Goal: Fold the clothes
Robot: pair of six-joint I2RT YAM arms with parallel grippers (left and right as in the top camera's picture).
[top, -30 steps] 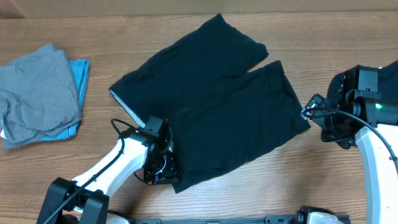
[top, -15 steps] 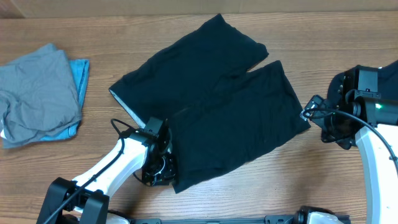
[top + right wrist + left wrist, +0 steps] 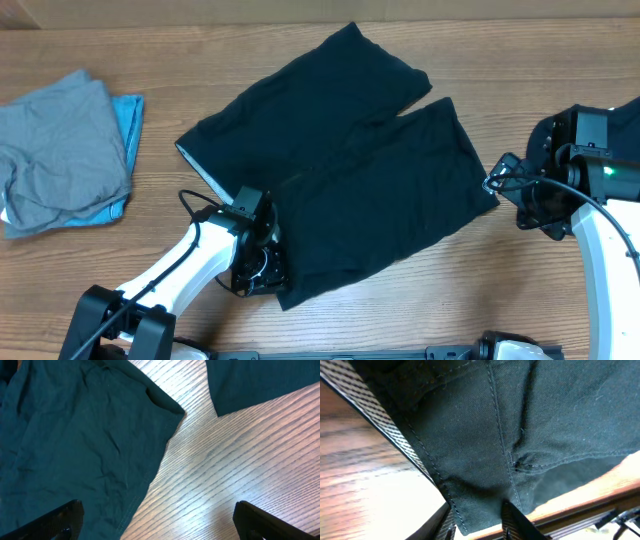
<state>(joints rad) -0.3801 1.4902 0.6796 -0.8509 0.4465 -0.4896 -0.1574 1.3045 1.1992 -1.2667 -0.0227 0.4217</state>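
at the far left of the table (image 3: 150, 230) we see a crumpled grey garment (image 3: 60, 150) lying on top of a light-blue piece (image 3: 128, 115), both well apart from everything else. in the middle the black pants (image 3: 340, 180) lie spread flat on the wood, with the waistband at the lower left and the two legs running up towards the right. the left gripper (image 3: 255, 272) sits at the near corner of the waistband. in the left wrist view its fingers (image 3: 517, 521) stand narrow, with that stitched corner pinched between them. to the right of the pants, the right gripper (image 3: 157, 515) hovers over bare wood with its jaws spread wide, holding nothing. beside it lies another black garment (image 3: 75, 435), wrinkled, with a strip of table between it and the corner of the nearer pants leg.
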